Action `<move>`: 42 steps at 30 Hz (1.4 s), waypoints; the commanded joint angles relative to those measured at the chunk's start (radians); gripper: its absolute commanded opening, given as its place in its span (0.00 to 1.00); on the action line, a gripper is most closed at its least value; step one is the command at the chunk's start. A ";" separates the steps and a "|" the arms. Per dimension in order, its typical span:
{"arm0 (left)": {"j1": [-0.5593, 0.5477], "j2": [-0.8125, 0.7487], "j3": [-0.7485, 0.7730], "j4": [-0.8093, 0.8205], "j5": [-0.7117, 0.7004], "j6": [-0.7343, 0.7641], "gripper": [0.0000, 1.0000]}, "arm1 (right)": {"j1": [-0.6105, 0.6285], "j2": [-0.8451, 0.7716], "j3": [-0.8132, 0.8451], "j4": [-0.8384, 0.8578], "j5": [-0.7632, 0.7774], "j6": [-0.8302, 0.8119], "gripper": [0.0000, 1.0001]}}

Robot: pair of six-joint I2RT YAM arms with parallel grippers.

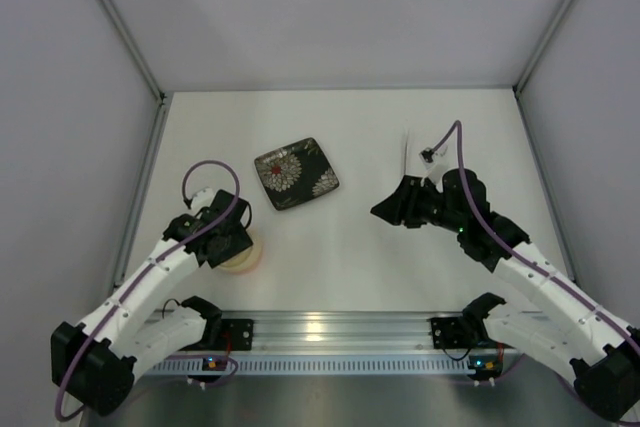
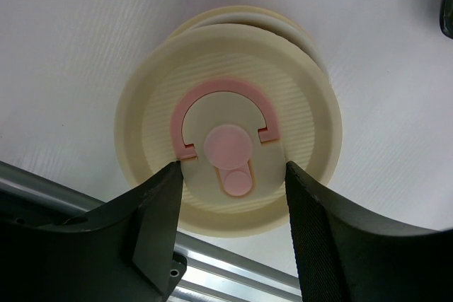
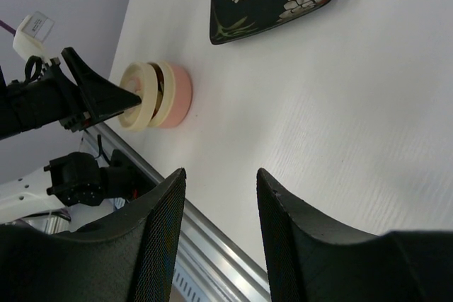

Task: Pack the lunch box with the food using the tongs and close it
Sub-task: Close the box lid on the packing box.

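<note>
1. The left claw [image 2: 233, 166] is clenched on the round cream lid [image 2: 159, 83], one finger on each side of the raised round part at its middle.
2. The lid faces up, with a pink horseshoe-shaped ring and a pale pink round tab at its middle.
3. The lunch box [image 1: 250, 255] sits on the white desk [image 1: 400, 267] at the near left, close to the metal rail [image 1: 330, 327] along the near edge.
4. In the right wrist view the lid [image 3: 134, 97] hangs just above the lunch box [image 3: 180, 93] with a narrow dark gap between them, so it is not seated.
5. In the left wrist view a strip of the box's rim [image 2: 290, 25] shows past the lid's far edge; the lid hides what the box holds.
6. The right claw [image 1: 380, 212] is released: its fingers [image 3: 159, 224] stand apart with nothing between them. It is right of centre and points left.
7. The tongs [image 1: 404, 155] lie on the desk just far of the right claw, as a thin pale line running near to far.
8. The dark square floral plate [image 1: 296, 173] rests on the desk between the two arms, far of the lunch box.
</note>
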 commanded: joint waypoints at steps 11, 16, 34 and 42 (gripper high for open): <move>0.015 0.012 -0.076 0.112 -0.030 -0.036 0.00 | -0.005 -0.021 -0.014 0.065 -0.022 -0.014 0.44; 0.015 0.011 -0.027 0.089 -0.053 -0.023 0.00 | -0.005 -0.024 -0.014 0.068 -0.021 -0.014 0.44; 0.025 0.104 0.041 0.094 -0.032 0.012 0.00 | -0.005 -0.024 -0.025 0.065 -0.022 -0.020 0.44; 0.030 0.126 0.013 0.118 -0.015 0.021 0.00 | -0.005 -0.019 -0.025 0.067 -0.025 -0.023 0.44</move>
